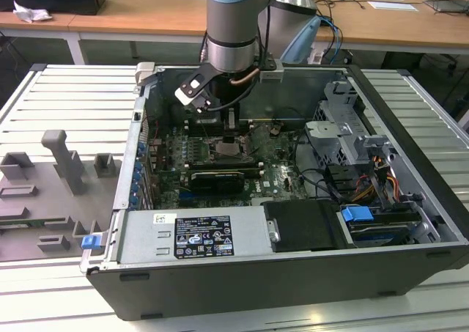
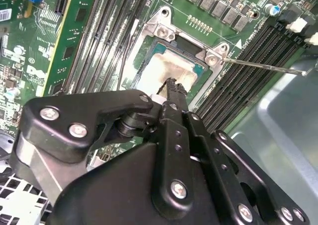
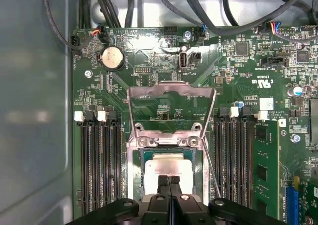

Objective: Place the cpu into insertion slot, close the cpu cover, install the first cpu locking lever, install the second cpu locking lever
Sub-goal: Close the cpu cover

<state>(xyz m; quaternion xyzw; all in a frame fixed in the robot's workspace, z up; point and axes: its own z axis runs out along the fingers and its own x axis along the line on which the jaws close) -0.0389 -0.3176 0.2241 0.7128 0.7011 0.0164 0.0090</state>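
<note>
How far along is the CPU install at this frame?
Done: the cpu lies in the insertion slot. In hand: the tool, shut, is at the cpu's top. Left: the cpu cover stands open, and a locking lever sticks out unlatched.

A black label (image 1: 202, 237) crowded with white print and symbols sits on the grey power supply box (image 1: 143, 245), with a small white sticker (image 1: 163, 219) beside it. White lettering dots the green circuit board (image 3: 233, 71) in the first wrist view; no wording reads with certainty.
</note>
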